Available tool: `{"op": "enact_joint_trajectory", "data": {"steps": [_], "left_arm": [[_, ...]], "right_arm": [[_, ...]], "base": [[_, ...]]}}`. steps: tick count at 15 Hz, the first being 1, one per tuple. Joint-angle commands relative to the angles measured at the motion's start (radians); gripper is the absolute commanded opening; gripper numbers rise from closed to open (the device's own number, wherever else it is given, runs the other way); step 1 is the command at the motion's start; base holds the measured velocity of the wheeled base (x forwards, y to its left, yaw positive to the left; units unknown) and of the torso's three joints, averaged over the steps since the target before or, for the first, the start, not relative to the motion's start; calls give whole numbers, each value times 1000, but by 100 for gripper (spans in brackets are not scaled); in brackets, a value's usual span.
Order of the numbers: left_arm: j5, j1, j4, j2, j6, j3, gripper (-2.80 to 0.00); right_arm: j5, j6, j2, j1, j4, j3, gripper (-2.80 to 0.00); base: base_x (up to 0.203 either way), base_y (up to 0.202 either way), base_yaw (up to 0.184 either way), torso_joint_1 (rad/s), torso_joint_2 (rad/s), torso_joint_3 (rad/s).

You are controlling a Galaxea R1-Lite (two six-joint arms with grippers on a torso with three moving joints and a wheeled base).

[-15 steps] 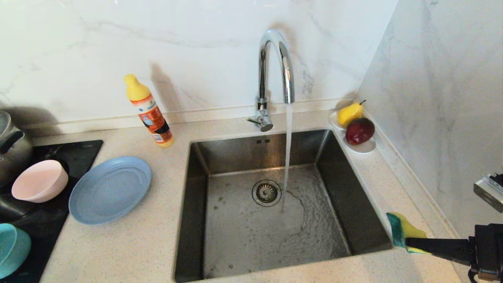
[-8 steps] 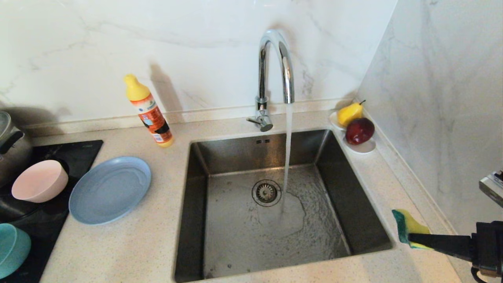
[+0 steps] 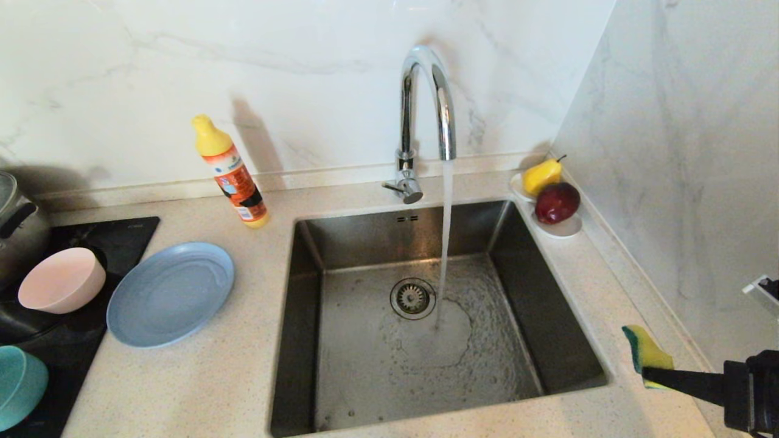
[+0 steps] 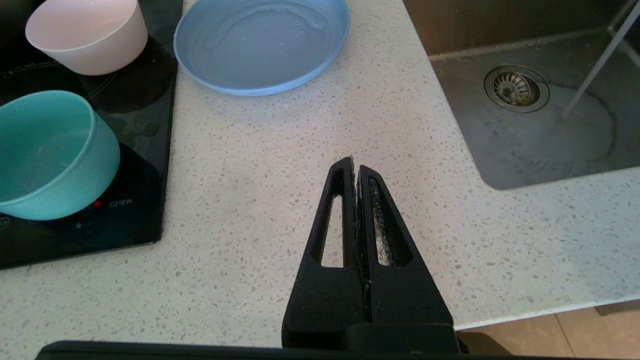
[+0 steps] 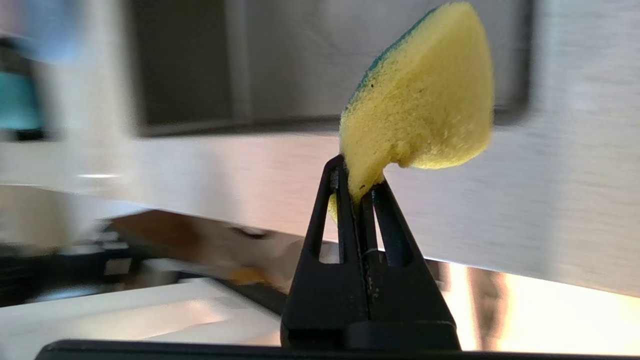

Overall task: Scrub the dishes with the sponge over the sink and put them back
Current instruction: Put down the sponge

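Note:
My right gripper [image 3: 654, 377] is shut on the yellow sponge [image 3: 646, 354] with its green scouring side, over the counter to the right of the sink [image 3: 389, 389]; the right wrist view shows the sponge [image 5: 425, 105] pinched at the gripper [image 5: 357, 185] tips. The grey-blue plate [image 3: 170, 293] lies on the counter left of the sink. On the black hob sit the pink bowl [image 3: 61, 280] and the teal bowl [image 3: 21, 386]. Out of the head view, my left gripper [image 4: 356, 170] is shut and empty above the counter, near the plate [image 4: 262, 45], pink bowl [image 4: 85, 35] and teal bowl [image 4: 50, 155].
Water runs from the chrome tap [image 3: 426, 109] into the basin beside the drain [image 3: 412, 298]. A yellow and orange detergent bottle [image 3: 231, 173] stands behind the plate. A pear [image 3: 541, 175] and a red apple [image 3: 557, 202] rest on a white dish in the corner. A pot [image 3: 15, 225] sits on the hob.
My right gripper has drawn back to the right with the sponge, away from the sink's edge, and the wrist has turned. The left arm and the dishes stay put.

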Motion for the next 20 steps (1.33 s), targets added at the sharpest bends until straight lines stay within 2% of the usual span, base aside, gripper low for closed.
{"op": "enact_joint_trajectory", "data": {"steps": [1, 3, 6, 9, 12, 18, 20], "left_arm": [[0, 0, 0, 4, 1, 1, -280], [0, 0, 0, 4, 1, 0, -280], [0, 0, 0, 2, 1, 0, -280], [0, 0, 0, 2, 1, 1, -280], [0, 0, 0, 4, 1, 1, -280], [0, 0, 0, 3, 1, 0, -280], [0, 0, 0, 4, 1, 0, -280]], "right_arm": [[-90, -72, 25, 12, -5, 38, -280], [-198, -159, 42, 24, -12, 64, -280], [-261, -228, 72, 62, -29, 107, -280], [-366, -365, 127, 83, -192, 206, -280], [-409, -499, 208, 87, -383, 304, -280], [-420, -598, 357, 88, -529, 319, -280], [-429, -660, 388, 89, -573, 310, -280]], "base": [[0, 0, 0, 0, 0, 0], [0, 0, 0, 0, 0, 0], [0, 0, 0, 0, 0, 0], [0, 0, 0, 0, 0, 0], [0, 0, 0, 0, 0, 0], [0, 0, 0, 0, 0, 0], [0, 0, 0, 0, 0, 0]]}}
